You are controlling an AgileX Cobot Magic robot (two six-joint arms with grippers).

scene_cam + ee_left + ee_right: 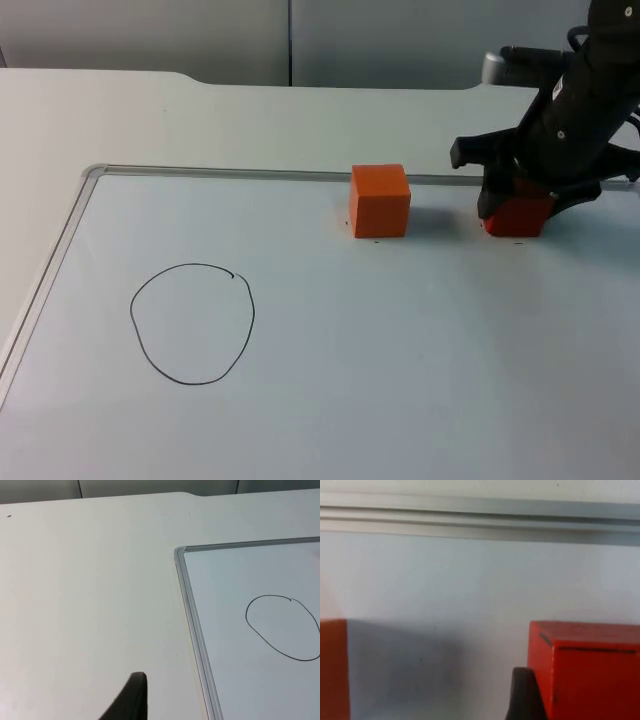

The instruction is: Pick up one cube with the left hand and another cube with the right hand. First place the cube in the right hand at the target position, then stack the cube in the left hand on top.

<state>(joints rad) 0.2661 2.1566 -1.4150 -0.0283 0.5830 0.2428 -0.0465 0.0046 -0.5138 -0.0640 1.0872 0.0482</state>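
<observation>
Your right claw (518, 205) is down over the red cube (520, 216) at the whiteboard's far edge, near its right end. The fingers straddle the cube, one black fingertip (522, 695) just beside its side face. Whether the fingers are pressing on it you cannot tell; the cube sits on the board, not lifted.

The cube looks rigid, light, flat-faced and probably smooth, so pinch two opposite side faces square and mid-height; a skewed grip could twist it out.

The orange cube (379, 200) stands near the red one along the same far edge, toward the middle, untouched and well apart from either claw.

Your left claw (131, 700) waits over the bare bench (90, 595) outside the whiteboard's (250, 690) left frame; how far open it is cannot be told. The drawn circle (192, 323), the target, sits toward the board's near left, with nothing inside it.
</observation>
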